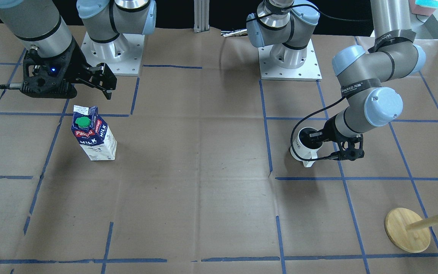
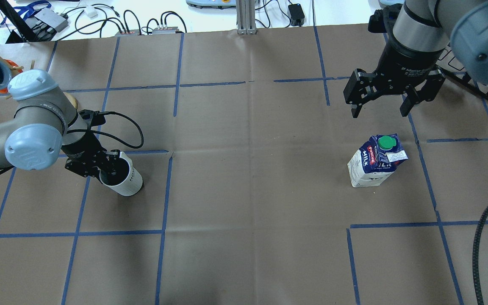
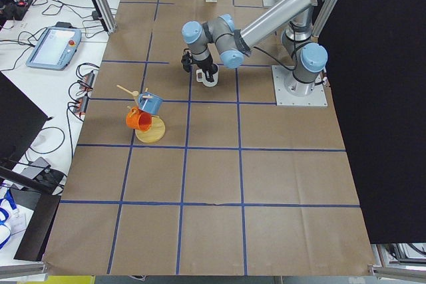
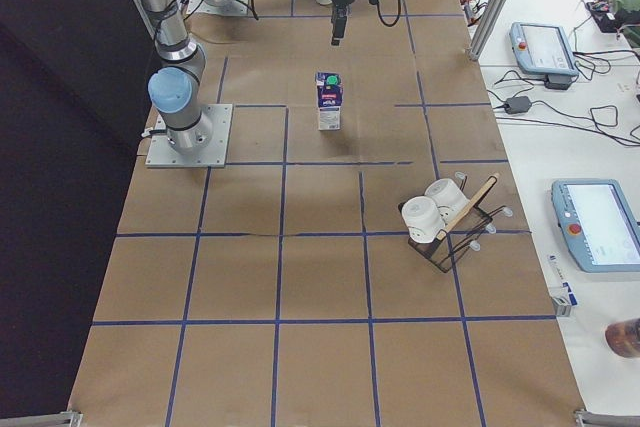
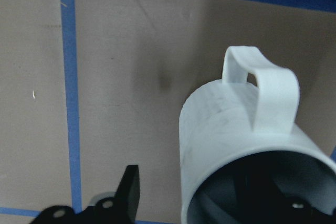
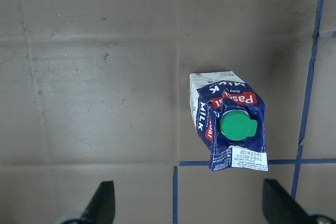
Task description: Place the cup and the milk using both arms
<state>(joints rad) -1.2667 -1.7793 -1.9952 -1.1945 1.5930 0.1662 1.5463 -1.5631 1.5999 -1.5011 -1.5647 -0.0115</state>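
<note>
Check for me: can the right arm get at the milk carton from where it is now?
Probably yes. The right gripper hangs open above the milk carton, which stands upright with its green cap showing between the fingers in the wrist view. Nothing lies between them.

Silver-grey tube arms, light-blue joint caps, black cables, black fingers, bolted white base plates.
</note>
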